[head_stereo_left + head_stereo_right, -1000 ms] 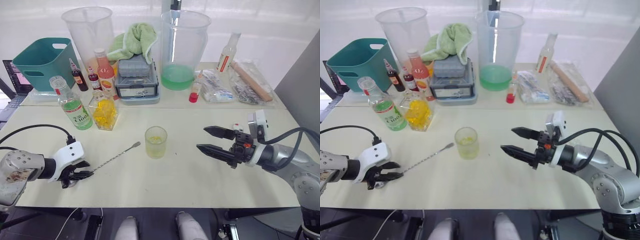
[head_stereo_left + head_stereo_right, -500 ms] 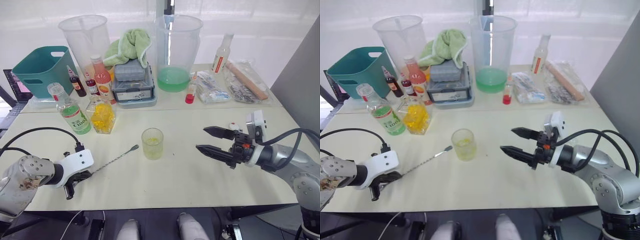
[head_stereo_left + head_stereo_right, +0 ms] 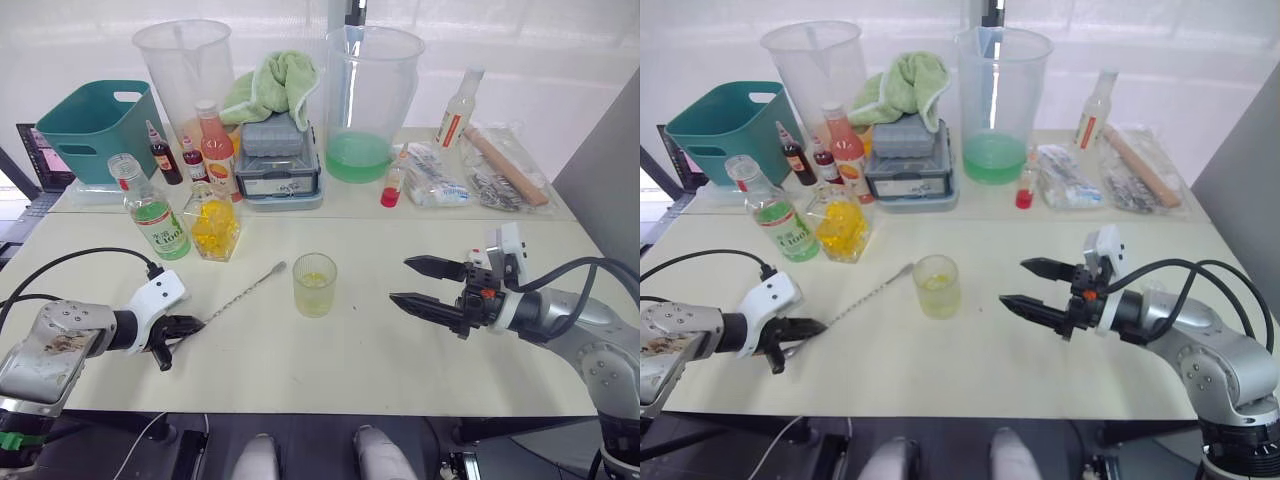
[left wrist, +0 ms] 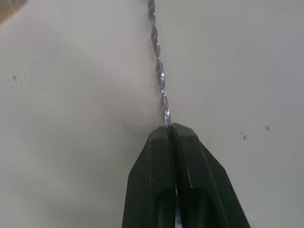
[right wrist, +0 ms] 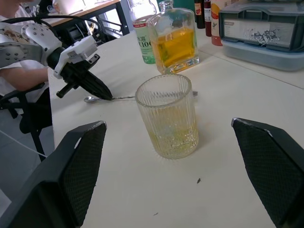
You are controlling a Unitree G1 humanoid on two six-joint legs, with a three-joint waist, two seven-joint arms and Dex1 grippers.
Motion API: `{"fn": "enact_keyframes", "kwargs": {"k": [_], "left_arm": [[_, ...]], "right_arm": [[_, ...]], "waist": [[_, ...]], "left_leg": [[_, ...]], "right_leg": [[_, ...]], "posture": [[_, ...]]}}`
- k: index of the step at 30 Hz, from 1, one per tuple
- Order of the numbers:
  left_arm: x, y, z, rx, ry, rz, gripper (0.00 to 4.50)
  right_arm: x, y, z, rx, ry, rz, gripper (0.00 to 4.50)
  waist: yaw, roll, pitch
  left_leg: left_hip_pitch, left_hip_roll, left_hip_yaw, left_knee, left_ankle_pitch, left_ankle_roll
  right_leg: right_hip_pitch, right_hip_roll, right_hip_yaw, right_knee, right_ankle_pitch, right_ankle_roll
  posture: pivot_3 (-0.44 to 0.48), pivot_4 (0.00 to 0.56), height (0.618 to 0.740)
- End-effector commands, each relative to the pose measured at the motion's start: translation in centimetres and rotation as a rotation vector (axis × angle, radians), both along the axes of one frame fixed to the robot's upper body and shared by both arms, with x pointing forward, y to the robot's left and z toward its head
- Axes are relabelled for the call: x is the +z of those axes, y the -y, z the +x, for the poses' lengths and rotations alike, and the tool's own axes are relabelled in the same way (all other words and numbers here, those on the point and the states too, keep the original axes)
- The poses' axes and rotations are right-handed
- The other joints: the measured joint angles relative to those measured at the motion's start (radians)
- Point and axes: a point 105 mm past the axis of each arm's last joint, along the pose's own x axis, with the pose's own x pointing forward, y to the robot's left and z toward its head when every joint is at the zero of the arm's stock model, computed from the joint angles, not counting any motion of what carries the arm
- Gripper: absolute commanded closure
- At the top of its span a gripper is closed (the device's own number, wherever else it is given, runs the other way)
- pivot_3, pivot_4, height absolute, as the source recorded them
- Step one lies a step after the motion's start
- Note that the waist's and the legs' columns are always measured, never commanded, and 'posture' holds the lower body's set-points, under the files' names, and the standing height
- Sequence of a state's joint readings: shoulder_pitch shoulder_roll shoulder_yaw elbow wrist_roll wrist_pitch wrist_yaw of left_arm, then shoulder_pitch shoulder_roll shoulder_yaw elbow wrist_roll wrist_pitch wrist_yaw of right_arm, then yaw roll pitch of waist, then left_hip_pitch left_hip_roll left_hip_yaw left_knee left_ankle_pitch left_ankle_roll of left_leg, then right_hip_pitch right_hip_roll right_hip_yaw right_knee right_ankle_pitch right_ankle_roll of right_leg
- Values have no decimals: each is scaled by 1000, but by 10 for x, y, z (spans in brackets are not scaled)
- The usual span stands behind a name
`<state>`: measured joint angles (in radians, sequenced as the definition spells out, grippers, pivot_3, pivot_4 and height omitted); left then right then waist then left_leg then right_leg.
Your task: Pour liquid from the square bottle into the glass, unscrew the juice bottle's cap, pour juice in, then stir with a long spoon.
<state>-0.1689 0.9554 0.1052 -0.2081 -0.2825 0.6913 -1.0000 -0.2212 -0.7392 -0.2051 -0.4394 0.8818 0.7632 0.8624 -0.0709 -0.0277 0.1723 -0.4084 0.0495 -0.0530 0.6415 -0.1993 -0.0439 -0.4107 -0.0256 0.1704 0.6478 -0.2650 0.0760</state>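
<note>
Gripped end of the long spoon (image 3: 238, 294) hidden between the pinched fingers of the left gripper (image 3: 190, 323), low at the table's (image 3: 330, 370) near left. Thin twisted shaft slanting across the tabletop toward the glass (image 3: 314, 284), holding shallow yellow liquid, mid-table. Right gripper (image 3: 420, 286) hovering just right of the glass, fingers spread wide, empty.

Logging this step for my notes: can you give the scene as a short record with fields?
left gripper: jaws shut on the spoon, which lies on the table
right gripper: jaws open, holding nothing, facing the glass
glass: upright, a little yellowish liquid inside
juice bottle: upright, uncapped, beside the square bottle
stirring: not begun
</note>
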Motion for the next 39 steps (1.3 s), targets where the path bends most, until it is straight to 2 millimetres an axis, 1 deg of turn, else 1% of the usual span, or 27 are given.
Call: {"fn": "enact_keyframes", "kwargs": {"k": [1,5,8,12,15,18,20,21,22,23,27,30,33,39], "left_arm": [[34,2,12,4,150,-49,4483],[46,3,19,24,206,-86,4483],[58,12,22,1,262,-144,4483],[82,23,28,-18,364,-249,4483],[96,34,29,-42,415,-316,4483],[108,48,27,-83,452,-375,4483],[113,62,23,-138,451,-431,4483],[114,67,21,-161,448,-456,4483],[113,79,18,-205,437,-480,4483],[112,86,16,-233,429,-493,4483],[114,103,12,-284,411,-544,4483],[113,112,10,-311,392,-557,4483],[114,118,8,-322,390,-561,4483],[111,122,7,-323,376,-559,4483]], "right_arm": [[9,-1,-1,22,48,-4,0],[11,-1,-1,26,50,-3,0],[12,-1,0,26,50,5,0],[16,-2,1,26,21,62,0],[25,-2,4,24,5,133,0],[38,-3,11,-4,15,209,0],[43,-7,19,-33,-1,263,0],[44,-9,22,-44,-12,283,0],[45,-14,31,-75,-32,327,0],[46,-18,36,-96,-50,356,0],[51,-32,51,-144,-131,472,0],[56,-45,58,-163,-164,526,0],[64,-55,60,-158,-189,593,0],[72,-64,63,-165,-212,669,0]], "waist": [[1,-2,0],[1,-2,0],[2,-2,0],[2,-3,0],[2,-3,0],[1,-3,0],[0,-3,0],[0,-3,0],[1,-3,0],[-2,-3,-1],[-1,-3,-1],[-1,-3,-1],[-1,-3,-1],[-1,-3,-1]], "left_leg": [[-2,0,0,0,0,0],[-11,0,-1,0,0,0],[-12,0,-2,0,0,0],[-12,0,-2,2,0,0],[-12,0,-2,2,0,0],[-12,0,-2,3,0,0],[-12,0,-2,2,0,0],[-12,0,-2,2,0,0],[-12,0,-2,2,0,0],[-12,0,-2,2,0,0],[-12,0,-3,3,1,0],[-12,0,-3,3,1,0],[-12,0,-3,3,1,0],[-12,0,-3,2,1,0]], "right_leg": [[-2,0,0,0,0,0],[-11,0,-1,1,1,-1],[-11,0,-1,1,5,-6],[-10,0,-1,1,4,-3],[-10,0,-1,1,5,-2],[-10,0,-1,1,5,-3],[-10,0,-1,1,6,-4],[-10,0,-1,1,7,-5],[-10,0,-1,1,7,-5],[-10,0,-1,1,7,-6],[-10,1,-1,2,7,-6],[-10,1,-1,3,8,-7],[-10,1,-1,3,8,-7],[-11,1,-2,3,8,-7]], "posture": [[0,150,728],[0,150,728],[0,150,728],[0,150,728],[0,150,728],[0,150,728],[0,150,728],[0,150,728],[0,150,728],[0,150,728],[0,150,728],[0,150,728],[0,150,728],[0,150,728]]}}
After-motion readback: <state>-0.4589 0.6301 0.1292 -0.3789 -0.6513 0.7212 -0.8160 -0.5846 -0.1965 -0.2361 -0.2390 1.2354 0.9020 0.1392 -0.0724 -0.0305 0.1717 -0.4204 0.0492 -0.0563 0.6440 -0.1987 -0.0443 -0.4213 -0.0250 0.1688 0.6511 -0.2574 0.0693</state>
